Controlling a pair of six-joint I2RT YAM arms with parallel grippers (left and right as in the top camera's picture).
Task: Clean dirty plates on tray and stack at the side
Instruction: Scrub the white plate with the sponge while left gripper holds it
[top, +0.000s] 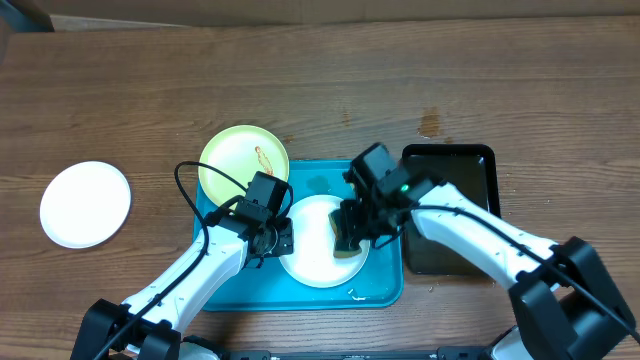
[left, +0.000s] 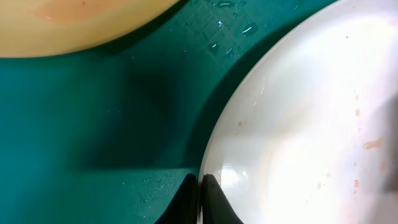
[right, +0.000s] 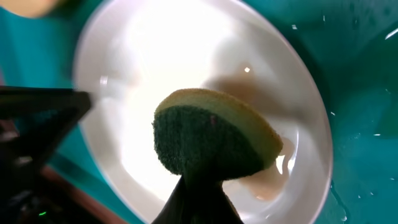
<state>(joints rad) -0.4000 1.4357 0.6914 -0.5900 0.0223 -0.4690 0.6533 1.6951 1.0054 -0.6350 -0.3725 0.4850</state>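
The left arm (top: 180, 285) and right arm (top: 480, 235) are white tubes with black joints; a thin black cable (top: 180, 180) loops behind the left jaws; a green light (top: 405, 187) glows behind the right jaws; the fingers (left: 186, 202) are black and pointy.

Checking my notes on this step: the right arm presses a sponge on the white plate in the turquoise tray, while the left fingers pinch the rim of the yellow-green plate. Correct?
Not quite. The left fingers pinch the rim of the same white plate, not the yellow-green plate, as the left wrist view shows. The part about the sponge stands.
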